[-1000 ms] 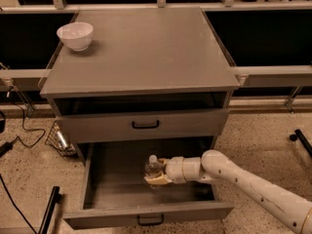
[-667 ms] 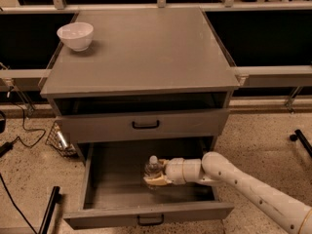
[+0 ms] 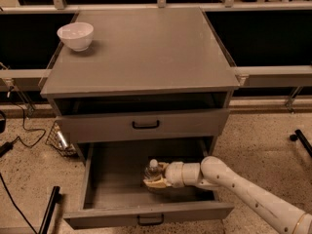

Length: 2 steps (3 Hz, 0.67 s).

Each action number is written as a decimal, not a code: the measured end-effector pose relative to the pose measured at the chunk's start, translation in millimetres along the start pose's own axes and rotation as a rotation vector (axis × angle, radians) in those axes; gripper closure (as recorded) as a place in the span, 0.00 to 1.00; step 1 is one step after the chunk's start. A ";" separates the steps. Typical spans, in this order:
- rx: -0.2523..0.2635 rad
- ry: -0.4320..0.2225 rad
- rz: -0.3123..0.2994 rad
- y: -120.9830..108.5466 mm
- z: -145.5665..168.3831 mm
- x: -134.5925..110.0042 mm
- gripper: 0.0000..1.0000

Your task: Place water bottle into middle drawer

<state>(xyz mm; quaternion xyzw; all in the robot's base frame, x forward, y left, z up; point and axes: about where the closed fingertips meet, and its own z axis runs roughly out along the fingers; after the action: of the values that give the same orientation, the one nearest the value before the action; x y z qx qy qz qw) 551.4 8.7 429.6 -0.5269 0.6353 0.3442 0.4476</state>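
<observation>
Pincer (image 3: 157, 181) grips the upright water bottle (image 3: 152, 169) inside the open middle drawer (image 3: 111, 183) — bottle near the drawer's centre.

The gripper (image 3: 157, 180) sits in the middle drawer (image 3: 114, 184), near its centre, and covers the lower body of the water bottle (image 3: 152, 168); only the cap and shoulders show. The drawer's far end is hidden under the drawer front (image 3: 97, 126) above. The arm (image 3: 246, 189) runs off the near right corner. Left of the cabinet (image 3: 146, 52), a wire basket (image 3: 57, 141) is half hidden, its contents unclear.
</observation>
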 end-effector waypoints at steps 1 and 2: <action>0.000 0.000 0.000 0.0 0.0 0.0 0.77; 0.000 0.000 0.000 0.0 0.1 0.0 0.46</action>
<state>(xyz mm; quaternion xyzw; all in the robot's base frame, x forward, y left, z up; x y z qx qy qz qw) 551.4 8.7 429.6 -0.5269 0.6353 0.3442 0.4475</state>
